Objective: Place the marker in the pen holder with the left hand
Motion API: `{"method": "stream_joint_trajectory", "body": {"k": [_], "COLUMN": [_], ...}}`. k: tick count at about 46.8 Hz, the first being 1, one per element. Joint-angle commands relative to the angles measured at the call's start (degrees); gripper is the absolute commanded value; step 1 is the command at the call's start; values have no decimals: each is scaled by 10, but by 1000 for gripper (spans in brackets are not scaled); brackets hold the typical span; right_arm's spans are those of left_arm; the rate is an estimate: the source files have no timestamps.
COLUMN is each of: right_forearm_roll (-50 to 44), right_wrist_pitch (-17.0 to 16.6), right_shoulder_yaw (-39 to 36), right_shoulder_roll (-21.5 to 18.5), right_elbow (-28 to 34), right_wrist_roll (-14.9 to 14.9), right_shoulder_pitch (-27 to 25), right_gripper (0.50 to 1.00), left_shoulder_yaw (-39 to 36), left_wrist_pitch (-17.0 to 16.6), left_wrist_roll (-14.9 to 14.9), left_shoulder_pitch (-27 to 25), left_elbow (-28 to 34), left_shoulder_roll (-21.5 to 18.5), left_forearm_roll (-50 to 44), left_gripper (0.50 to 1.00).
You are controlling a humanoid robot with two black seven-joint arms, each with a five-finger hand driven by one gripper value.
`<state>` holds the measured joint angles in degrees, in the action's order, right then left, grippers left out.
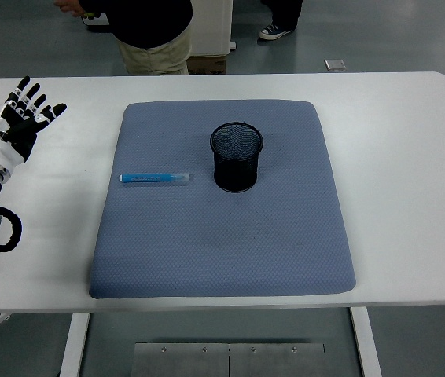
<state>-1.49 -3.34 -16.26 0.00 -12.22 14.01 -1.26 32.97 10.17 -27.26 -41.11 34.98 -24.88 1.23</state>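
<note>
A blue marker lies flat on the grey-blue mat, left of centre, pointing left to right. The black mesh pen holder stands upright on the mat just right of the marker. My left hand hovers over the table's left edge, well to the left of the mat, fingers spread and holding nothing. The right arm does not show.
The white table carries only the mat. A person in a dark top and khaki trousers stands at the far edge, and another person's shoe shows farther back.
</note>
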Motion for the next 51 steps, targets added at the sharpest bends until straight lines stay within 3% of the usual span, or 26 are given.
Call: {"method": "stream_joint_trajectory", "body": {"k": [1, 35, 42, 51], "right_forearm_roll": [0, 0, 0, 0], "right_wrist_pitch": [0, 0, 0, 0], "right_shoulder_yaw": [0, 0, 0, 0], "right_shoulder_roll": [0, 0, 0, 0], "right_elbow": [0, 0, 0, 0], "right_wrist_roll": [0, 0, 0, 0], "right_shoulder_pitch": [-1, -1, -1, 0], "right_gripper": [1000, 1000, 1000, 1000], "left_shoulder_yaw": [0, 0, -8, -120], "left_wrist_pitch": [2, 8, 39, 36], "left_wrist_roll": [0, 3, 3, 4], "left_shoulder_pitch": [1, -13, -34, -99], "left_elbow": [0, -2, -1, 6], "left_shoulder_roll": [1, -7, -6, 8], "left_forearm_roll": [-1, 2, 9, 16], "left_gripper": [1000, 1000, 1000, 1000]}}
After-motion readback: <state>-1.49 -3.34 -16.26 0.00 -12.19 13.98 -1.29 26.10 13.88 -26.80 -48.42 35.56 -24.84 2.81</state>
